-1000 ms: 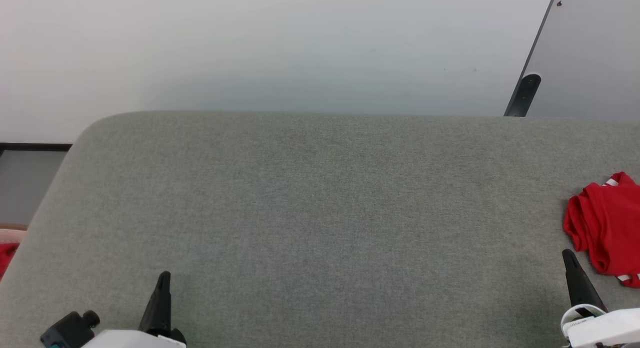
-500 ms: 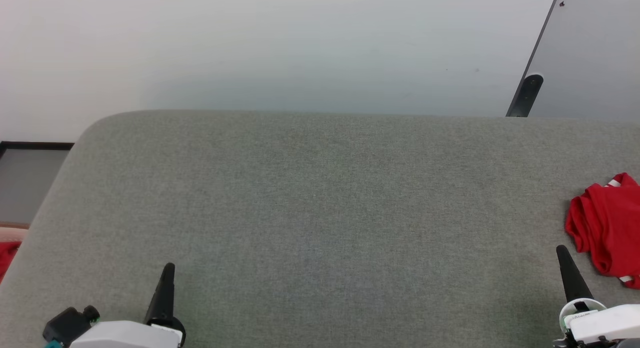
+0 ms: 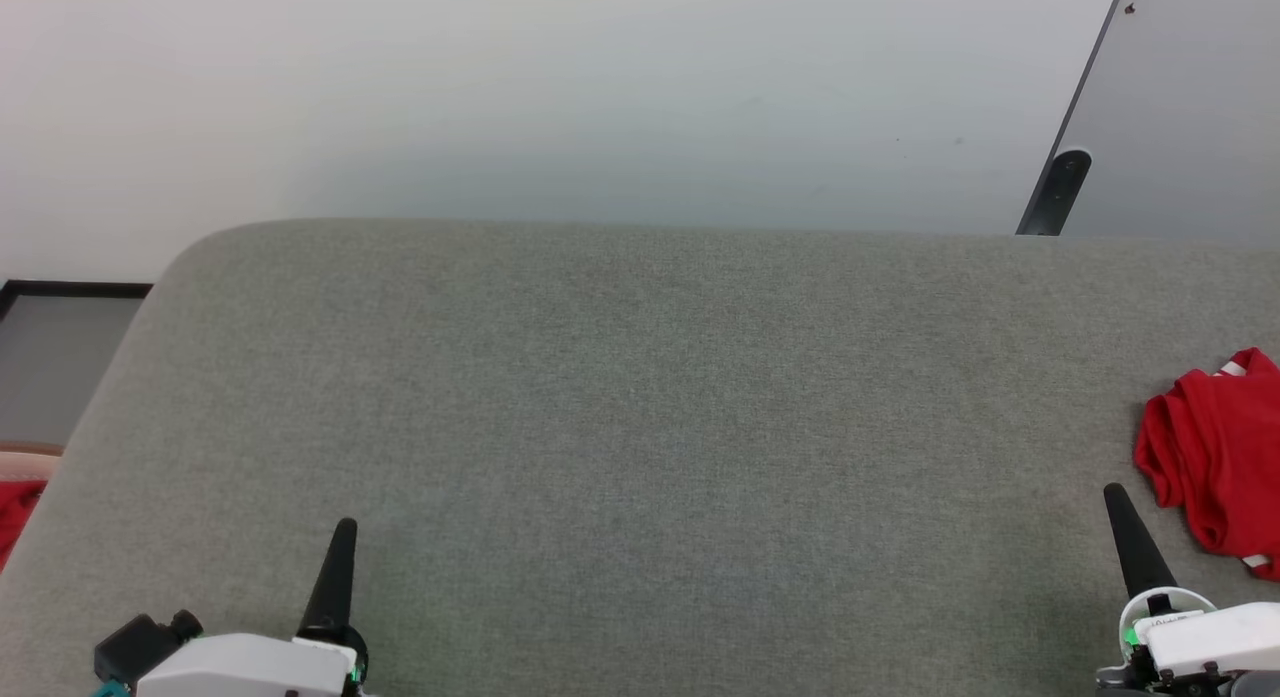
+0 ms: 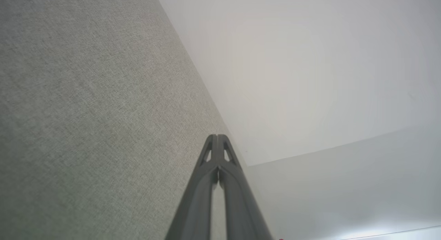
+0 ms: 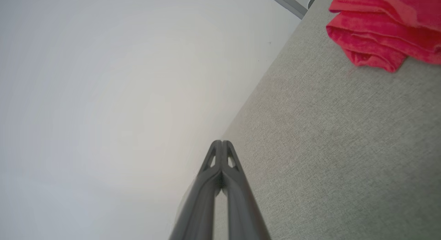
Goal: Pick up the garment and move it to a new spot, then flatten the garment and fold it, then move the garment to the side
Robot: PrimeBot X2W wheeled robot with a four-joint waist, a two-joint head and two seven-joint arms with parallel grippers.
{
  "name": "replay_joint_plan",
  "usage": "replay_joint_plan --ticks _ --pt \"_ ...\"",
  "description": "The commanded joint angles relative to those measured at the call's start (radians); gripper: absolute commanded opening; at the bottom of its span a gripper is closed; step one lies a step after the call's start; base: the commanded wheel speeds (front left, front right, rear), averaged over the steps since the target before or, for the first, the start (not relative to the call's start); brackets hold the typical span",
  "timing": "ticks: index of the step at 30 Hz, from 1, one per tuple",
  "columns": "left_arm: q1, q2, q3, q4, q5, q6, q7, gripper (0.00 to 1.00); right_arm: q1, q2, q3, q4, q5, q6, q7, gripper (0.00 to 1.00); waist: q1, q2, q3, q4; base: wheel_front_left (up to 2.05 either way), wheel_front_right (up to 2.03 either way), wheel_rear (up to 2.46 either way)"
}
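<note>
I see left gripper and right gripper pinched closed, empty; the garment lies folded on the table near the right one; red scrap off left edge.

Grey fabric bench, rounded far-left corner, plain white wall behind, slanted grey panel with dark edge at upper right, dark-framed grey pane low left, soft even light.

I count one red garment, one grey cloth-covered surface, my two hands, left hand and right hand, one red scrap at the left, and one grey panel far right.
</note>
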Motion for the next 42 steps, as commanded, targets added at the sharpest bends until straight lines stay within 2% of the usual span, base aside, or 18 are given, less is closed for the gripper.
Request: replay_joint_plan --ticks 1,42 --pt "-0.024 -0.003 0.009 -0.005 -0.023 -0.009 0.006 0.00 -0.017 0.003 -0.007 -0.004 0.024 0.000 0.005 0.00 0.0000 0.0000 0.000 0.000 0.00 0.00 0.00" --pt "-0.080 -0.060 0.053 0.038 -0.304 -0.039 0.096 0.00 -0.054 0.046 -0.012 0.037 0.320 0.000 0.055 0.00 0.0000 0.0000 0.001 0.014 0.00 0.00 0.00"
